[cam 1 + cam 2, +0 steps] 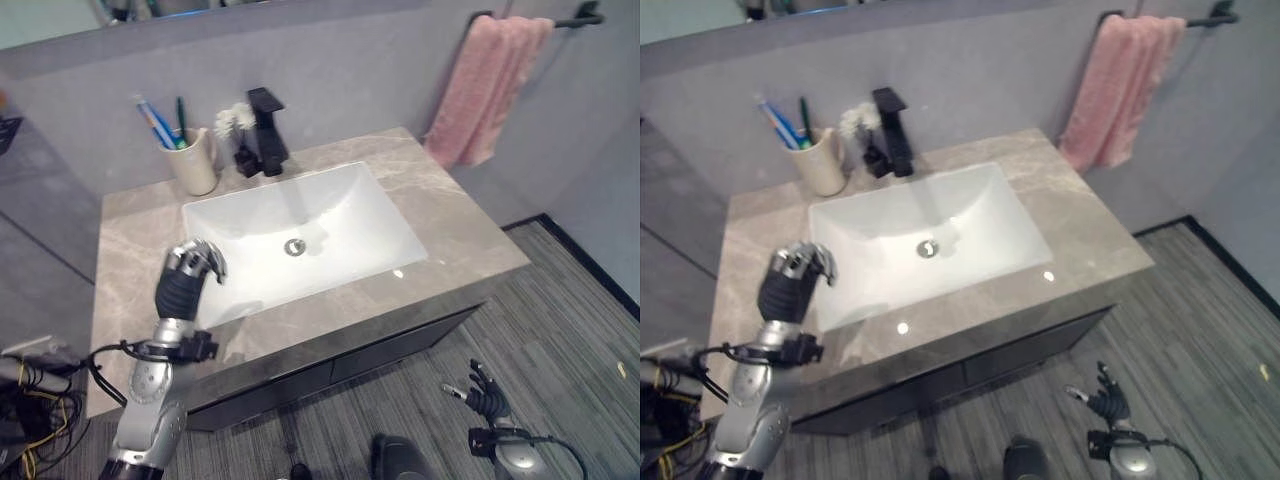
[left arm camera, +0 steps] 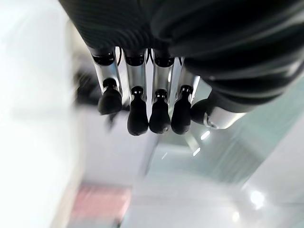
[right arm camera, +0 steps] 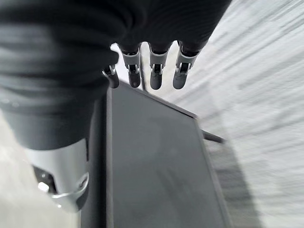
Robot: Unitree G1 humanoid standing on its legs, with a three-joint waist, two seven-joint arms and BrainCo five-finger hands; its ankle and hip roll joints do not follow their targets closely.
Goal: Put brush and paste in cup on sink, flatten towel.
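A beige cup [image 1: 195, 162] stands at the back left of the counter, with a blue-and-white toothbrush [image 1: 153, 122] and a green tube or stick [image 1: 181, 120] upright in it. A pink towel [image 1: 487, 88] hangs bunched and uneven on a black wall bar [image 1: 580, 18] at the upper right. My left hand [image 1: 190, 268] hovers over the left rim of the white basin [image 1: 345, 195]. Its fingers [image 2: 137, 116] are curled and hold nothing. My right hand [image 1: 486, 398] hangs low in front of the cabinet, with its fingers [image 3: 156, 76] relaxed and empty.
A black faucet [image 1: 268, 130] stands behind the basin, with a small white fluffy item [image 1: 234, 120] on a dark base beside it. The marble counter [image 1: 465, 235] sits on a dark cabinet [image 1: 400, 345]. Grey striped floor [image 1: 560, 330] lies to the right.
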